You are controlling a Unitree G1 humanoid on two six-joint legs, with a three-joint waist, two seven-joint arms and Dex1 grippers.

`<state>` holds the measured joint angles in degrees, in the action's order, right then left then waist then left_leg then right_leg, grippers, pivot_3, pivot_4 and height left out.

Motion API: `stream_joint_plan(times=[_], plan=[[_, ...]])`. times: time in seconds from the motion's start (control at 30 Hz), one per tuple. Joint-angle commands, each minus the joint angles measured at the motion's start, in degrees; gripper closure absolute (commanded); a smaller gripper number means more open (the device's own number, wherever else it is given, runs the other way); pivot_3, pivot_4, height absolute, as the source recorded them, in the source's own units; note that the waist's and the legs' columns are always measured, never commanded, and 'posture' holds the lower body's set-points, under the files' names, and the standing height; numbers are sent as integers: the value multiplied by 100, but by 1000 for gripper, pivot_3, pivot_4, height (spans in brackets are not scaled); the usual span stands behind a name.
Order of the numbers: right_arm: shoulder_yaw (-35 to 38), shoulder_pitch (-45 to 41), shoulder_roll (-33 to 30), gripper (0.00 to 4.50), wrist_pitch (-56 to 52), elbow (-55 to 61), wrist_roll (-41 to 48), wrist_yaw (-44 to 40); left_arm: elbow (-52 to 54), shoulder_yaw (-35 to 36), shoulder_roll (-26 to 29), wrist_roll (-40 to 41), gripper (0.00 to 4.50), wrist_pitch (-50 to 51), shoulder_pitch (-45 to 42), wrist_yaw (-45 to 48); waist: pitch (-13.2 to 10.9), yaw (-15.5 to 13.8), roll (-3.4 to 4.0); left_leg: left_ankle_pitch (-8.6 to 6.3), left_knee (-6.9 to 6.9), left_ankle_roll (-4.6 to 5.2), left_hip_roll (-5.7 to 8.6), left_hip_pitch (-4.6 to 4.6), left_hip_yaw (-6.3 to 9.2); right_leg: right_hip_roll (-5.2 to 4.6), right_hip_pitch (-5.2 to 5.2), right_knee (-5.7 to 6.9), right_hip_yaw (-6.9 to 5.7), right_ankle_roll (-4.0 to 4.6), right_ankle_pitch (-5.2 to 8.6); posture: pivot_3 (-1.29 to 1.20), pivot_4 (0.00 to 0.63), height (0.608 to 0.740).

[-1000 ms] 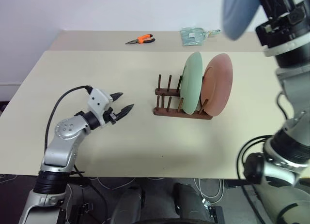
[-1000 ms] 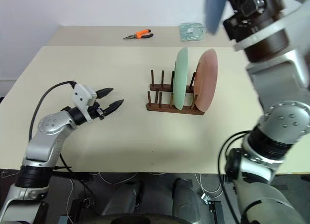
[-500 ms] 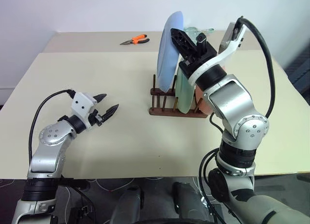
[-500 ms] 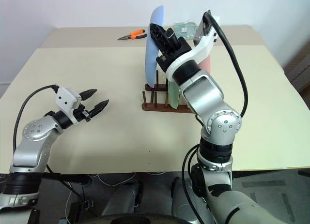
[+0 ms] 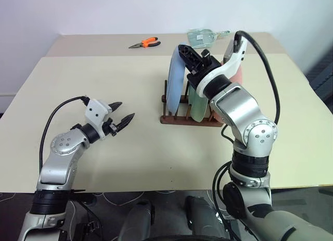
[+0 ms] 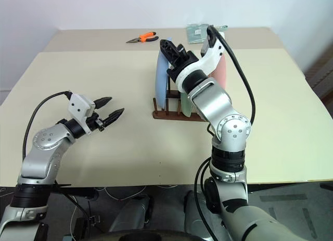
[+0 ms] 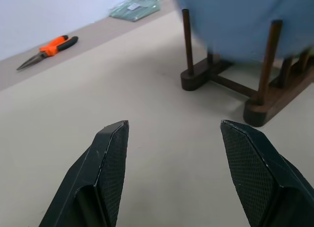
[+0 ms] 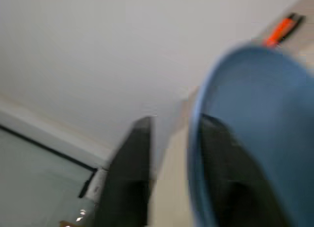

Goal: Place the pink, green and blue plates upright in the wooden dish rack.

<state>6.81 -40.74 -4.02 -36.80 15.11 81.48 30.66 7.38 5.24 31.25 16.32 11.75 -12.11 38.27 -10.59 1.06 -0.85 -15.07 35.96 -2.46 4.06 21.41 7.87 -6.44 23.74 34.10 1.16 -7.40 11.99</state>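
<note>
Black fingers of your right gripper [image 6: 171,48] straddle the light blue round plastic plate [image 5: 175,79], jaws parted around its top rim. It stands upright in the dark wooden dish rack [image 5: 179,117], beside the mint green plate [image 5: 197,108] and salmon pink plate [image 5: 238,73]. Your left gripper [image 5: 122,115] hangs wide, empty, well apart from the rack. Judge the plate light, stiff, slick; hold it at the rim.
</note>
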Motion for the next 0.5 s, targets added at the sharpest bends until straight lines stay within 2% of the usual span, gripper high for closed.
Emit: stream_joint_plan(times=[0.03, 0.2, 0.27, 0.3, 0.37, 0.47, 0.5], plan=[[-240, -456, -403, 1568, -276, 230, -421, -723, 248, 16, -5, 3, 1456, -34, -61, -26, -1, 0, 2, 0, 0, 0, 0, 1, -1, 0, 1, 0, 0, 0, 0, 0, 150, 740], [-472, -699, -1571, 1568, -441, 790, -1427, -2156, 482, -12, -40, 14, 1456, 152, -45, -103, 2, -18, -4, 0, 0, 0, 0, 3, -1, 0, -1, -5, -3, -2, 2, 0, 150, 740], [28, -459, -2737, 1568, -253, 1118, -1965, -3229, 557, -47, -59, 3, 1456, 225, -42, -128, -1, -51, -3, 0, 5, 0, 1, 5, 0, -2, -7, -10, -4, -4, 3, 0, 150, 740], [475, -105, -3401, 1568, -237, 1180, -2140, -3731, 533, -57, -63, -12, 1456, 226, -51, -132, -1, -98, -8, 0, 7, 0, 5, 9, 0, -6, -8, -12, -4, -5, 7, 0, 150, 740], [1230, 686, -4303, 1568, -305, 1078, -2322, -4368, 456, -75, -73, -50, 1456, 218, -76, -151, 1, -199, -14, -2, 12, 4, 9, 12, 6, -12, -34, -52, -15, -5, 23, 0, 150, 740], [2209, 2352, -4947, 764, -187, 878, -2882, -5284, 232, -69, -90, -94, 1456, 138, -126, -163, 9, -189, -27, -11, 9, 18, 11, 10, 0, -18, -54, -83, -16, -1, 19, 0, 150, 740], [2414, 2874, -5012, 234, -84, 826, -3105, -5555, 156, -53, -101, -100, 1456, 121, -142, -172, 10, -178, -27, -12, 7, 19, 10, 8, -6, -20, -53, -83, -15, -2, 19, 0, 150, 740]])
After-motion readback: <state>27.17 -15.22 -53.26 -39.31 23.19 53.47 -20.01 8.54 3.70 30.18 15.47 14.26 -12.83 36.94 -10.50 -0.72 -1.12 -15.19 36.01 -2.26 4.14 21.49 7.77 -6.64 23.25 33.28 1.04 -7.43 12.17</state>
